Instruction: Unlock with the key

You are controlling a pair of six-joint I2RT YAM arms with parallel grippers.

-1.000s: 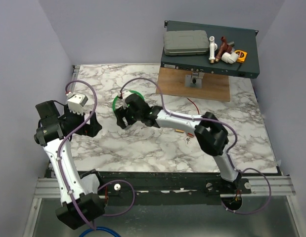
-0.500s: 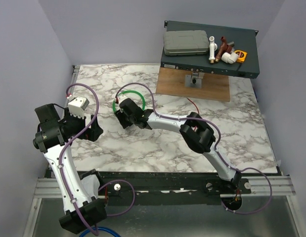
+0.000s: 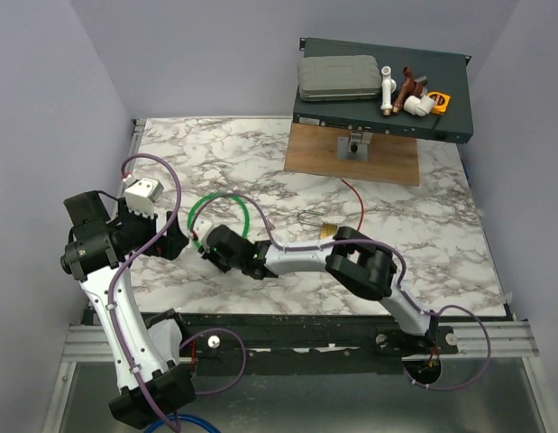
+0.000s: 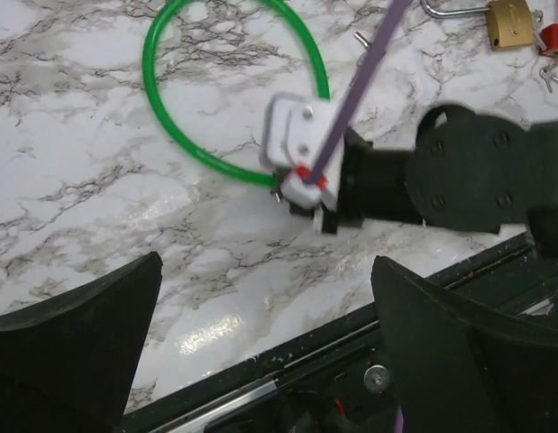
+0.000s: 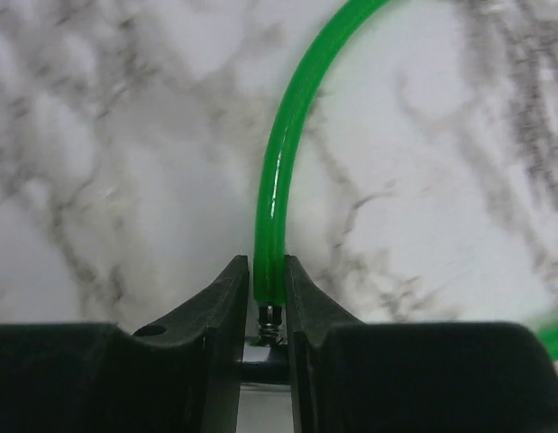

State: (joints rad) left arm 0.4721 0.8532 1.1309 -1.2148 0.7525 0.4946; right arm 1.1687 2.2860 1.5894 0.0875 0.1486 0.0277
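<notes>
On your left, the left gripper (image 4: 266, 298) is hanging over the white marble-patterned tabletop (image 3: 423, 244) with its jaws standing wide apart. Its own wrist camera is showing both dark fingers at the bottom corners and marble between them.

Just to its right, the thick green cable loop (image 5: 275, 180) is lying flat on the tabletop. The right gripper (image 3: 209, 242) is reaching across to the loop's near side, and each view is giving you a different look at that contact. From overhead, the gripper's black body is covering the spot. The left wrist camera is showing it from the side, with its white camera block against the loop. Only the right wrist camera is showing the fingers narrowed onto the cable's end, pinching it where the green sleeve meets a small metal ferrule.

Further right, the brass padlock with a silver shackle (image 4: 508, 20) is lying on the marble. The small red lock with tiny metal keys is lying just beside the padlock, well apart from both grippers. You are getting it only at the upper right edge of the left wrist view, since overhead the right arm's elbow is covering that patch.

The overhead view alone is showing the thin red cord (image 3: 351, 193) trailing across the marble from the near edge of the wooden board (image 3: 396, 162). It is also the only view showing the dark flat metal box (image 3: 351, 115) at the back right.
</notes>
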